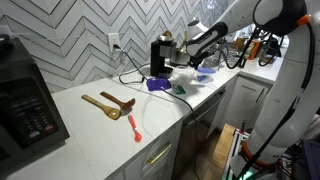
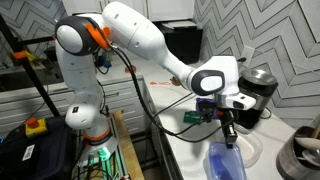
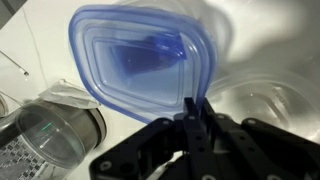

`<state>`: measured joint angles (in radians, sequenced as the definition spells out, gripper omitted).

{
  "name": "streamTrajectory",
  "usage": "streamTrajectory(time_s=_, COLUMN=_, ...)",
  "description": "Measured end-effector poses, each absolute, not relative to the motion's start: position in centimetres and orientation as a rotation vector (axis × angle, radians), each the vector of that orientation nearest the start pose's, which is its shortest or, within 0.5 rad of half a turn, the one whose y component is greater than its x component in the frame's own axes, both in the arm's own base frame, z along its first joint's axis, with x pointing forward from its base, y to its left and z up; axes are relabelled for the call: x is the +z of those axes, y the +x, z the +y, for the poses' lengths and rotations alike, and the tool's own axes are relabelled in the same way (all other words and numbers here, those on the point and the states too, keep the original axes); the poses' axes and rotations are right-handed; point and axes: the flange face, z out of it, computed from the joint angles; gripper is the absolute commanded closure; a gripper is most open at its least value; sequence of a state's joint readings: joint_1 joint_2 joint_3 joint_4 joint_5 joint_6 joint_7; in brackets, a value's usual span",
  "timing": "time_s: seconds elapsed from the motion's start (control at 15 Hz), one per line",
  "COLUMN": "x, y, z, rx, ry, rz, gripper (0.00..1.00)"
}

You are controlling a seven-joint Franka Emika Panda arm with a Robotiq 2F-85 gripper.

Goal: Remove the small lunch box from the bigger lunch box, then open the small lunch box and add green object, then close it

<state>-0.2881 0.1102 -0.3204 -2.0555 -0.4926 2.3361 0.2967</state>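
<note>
My gripper [image 3: 197, 102] is shut on the near rim of the small lunch box [image 3: 140, 60], a clear rounded container with a translucent blue lid, seen from above. I cannot tell whether the jaws pinch the lid alone or the whole box. In both exterior views the gripper [image 2: 228, 128] [image 1: 203, 62] points down over the blue-lidded box [image 2: 225, 160], at the counter's far end in the first and its near end in the second. The bigger lunch box [image 1: 157, 84], purple-blue, sits on the counter apart from it. A tiny green object [image 1: 180, 90] lies between the two.
A clear bowl [image 3: 265, 100] stands right beside the small box and a glass jar [image 3: 55, 130] on its other side. Wooden utensils [image 1: 108, 105] and a red-orange utensil [image 1: 134, 128] lie mid-counter. A black coffee maker [image 1: 160, 55] stands at the wall.
</note>
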Motion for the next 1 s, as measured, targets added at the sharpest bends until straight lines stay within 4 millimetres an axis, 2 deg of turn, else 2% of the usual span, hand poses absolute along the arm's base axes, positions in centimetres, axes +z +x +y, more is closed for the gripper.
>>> streamTrajectory(time_s=0.4, x=43.4, y=47.8, z=-33.5, rx=-0.26, ry=-3.499, rz=0.966, gripper=0.98)
streamTrajectory(time_s=0.6, x=44.8, y=48.1, z=-32.6, rx=-0.306, ry=-3.539, rz=0.904, gripper=0.98)
streamTrajectory(time_s=0.8, x=46.3, y=48.8, z=-30.4, rx=-0.36, ry=-3.575, rz=0.784, gripper=0.98)
streamTrajectory(time_s=1.0, x=47.8, y=49.1, z=-26.5, rx=-0.399, ry=-3.613, rz=0.553, gripper=0.98)
